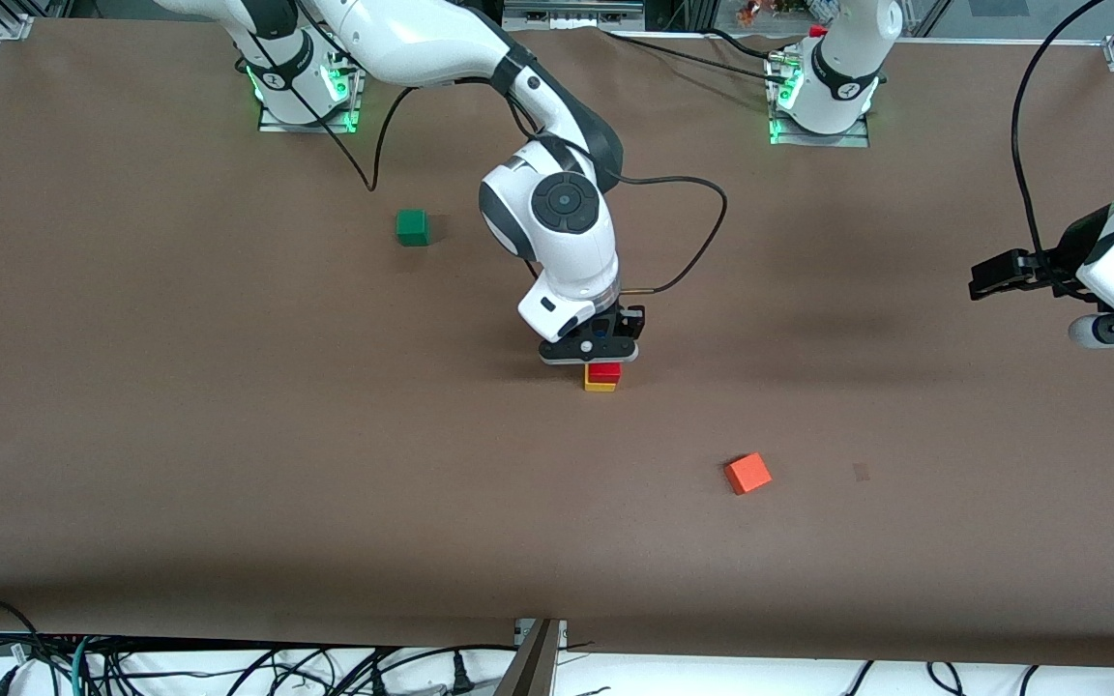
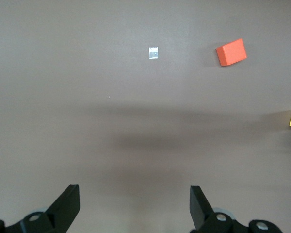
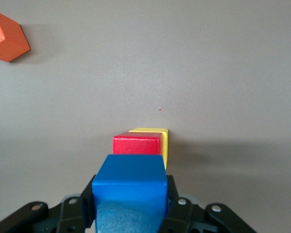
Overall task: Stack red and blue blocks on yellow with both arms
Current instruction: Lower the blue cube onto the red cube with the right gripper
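Low in the frame's centre, red [image 1: 603, 369] sits on yellow [image 1: 600, 386]. Right tool [image 1: 592, 348], clamped on blue [image 3: 130, 180], hovers just above; it should square up, then lower gently. Left tool [image 2: 135, 204] waits, fingers apart, at the desk's [image 1: 228, 435] right edge.

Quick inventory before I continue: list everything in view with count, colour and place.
Yellow block: one, on the table, mid-table.
Red block: one, on the yellow block.
Blue block: one, held over the red block.
Orange block: one, nearer the front camera than the stack.
Green block: one, toward the right arm's end.
Right end effector: shut on the blue block.
Left end effector: open, waiting over bare table.
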Robot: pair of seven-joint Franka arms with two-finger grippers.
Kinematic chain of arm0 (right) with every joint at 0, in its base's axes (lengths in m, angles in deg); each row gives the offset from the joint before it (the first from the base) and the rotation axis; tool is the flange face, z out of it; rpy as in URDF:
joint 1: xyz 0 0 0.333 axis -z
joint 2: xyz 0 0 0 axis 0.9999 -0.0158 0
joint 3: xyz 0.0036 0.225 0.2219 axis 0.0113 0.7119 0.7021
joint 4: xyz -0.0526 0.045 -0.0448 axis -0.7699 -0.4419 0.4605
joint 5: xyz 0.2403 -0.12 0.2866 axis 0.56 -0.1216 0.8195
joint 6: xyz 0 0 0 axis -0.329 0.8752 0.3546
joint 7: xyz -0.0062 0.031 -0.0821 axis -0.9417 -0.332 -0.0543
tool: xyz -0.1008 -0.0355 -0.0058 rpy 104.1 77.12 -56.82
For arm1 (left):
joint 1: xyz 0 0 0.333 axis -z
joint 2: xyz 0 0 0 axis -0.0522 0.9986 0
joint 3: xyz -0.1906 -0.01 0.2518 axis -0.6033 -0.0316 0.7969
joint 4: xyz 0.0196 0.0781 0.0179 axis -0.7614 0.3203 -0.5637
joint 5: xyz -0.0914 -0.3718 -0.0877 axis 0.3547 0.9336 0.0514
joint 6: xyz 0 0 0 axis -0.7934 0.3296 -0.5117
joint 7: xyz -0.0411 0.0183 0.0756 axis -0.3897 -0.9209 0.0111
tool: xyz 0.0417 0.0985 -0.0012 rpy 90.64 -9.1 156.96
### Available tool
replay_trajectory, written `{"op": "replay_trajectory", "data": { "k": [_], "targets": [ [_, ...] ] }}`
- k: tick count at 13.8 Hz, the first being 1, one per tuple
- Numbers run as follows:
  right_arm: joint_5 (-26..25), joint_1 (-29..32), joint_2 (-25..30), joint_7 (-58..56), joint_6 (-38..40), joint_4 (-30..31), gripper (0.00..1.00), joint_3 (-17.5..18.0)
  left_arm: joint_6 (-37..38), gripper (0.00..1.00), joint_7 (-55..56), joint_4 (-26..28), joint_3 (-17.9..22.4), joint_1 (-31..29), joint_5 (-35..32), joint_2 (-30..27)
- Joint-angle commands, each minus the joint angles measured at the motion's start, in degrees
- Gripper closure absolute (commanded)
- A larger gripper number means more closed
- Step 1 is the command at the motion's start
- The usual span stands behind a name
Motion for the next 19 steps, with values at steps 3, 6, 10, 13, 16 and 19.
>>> {"op": "replay_trajectory", "data": {
  "k": [3, 6, 10, 13, 16, 19],
  "targets": [
    [-1.0, -0.5, -1.9, 0.0, -0.6, -2.7, 0.67, 0.1, 0.1, 0.0, -1.3, 0.5, -0.3, -0.7, 1.1, -0.8],
    [-1.0, -0.6, -2.0, 0.0, -0.7, -2.6, 0.56, 0.1, 0.1, 0.0, -1.0, 0.5, -0.3, -0.4, 1.1, -0.8],
    [-1.0, -0.4, -1.9, -0.3, -1.2, -2.6, 0.38, -0.1, 0.1, 0.0, -1.3, 0.5, -0.3, -0.5, 1.2, -0.8],
    [-1.0, -0.2, -2.0, -0.3, -2.2, -2.6, 0.36, 0.0, 0.1, 0.0, -1.4, 0.5, -0.3, -0.5, 1.3, -0.7],
    [-0.9, 0.2, -1.8, -0.5, -2.2, -2.6, 0.11, -0.1, 0.1, 0.0, -1.4, 0.4, -0.4, -0.6, 1.3, -0.5],
    [-0.6, 0.2, -0.7, -0.4, 0.6, -2.6, 0.0, -0.2, 0.1, 0.0, -1.4, 0.4, -0.4, -0.6, 1.3, -0.5]
  ]
}}
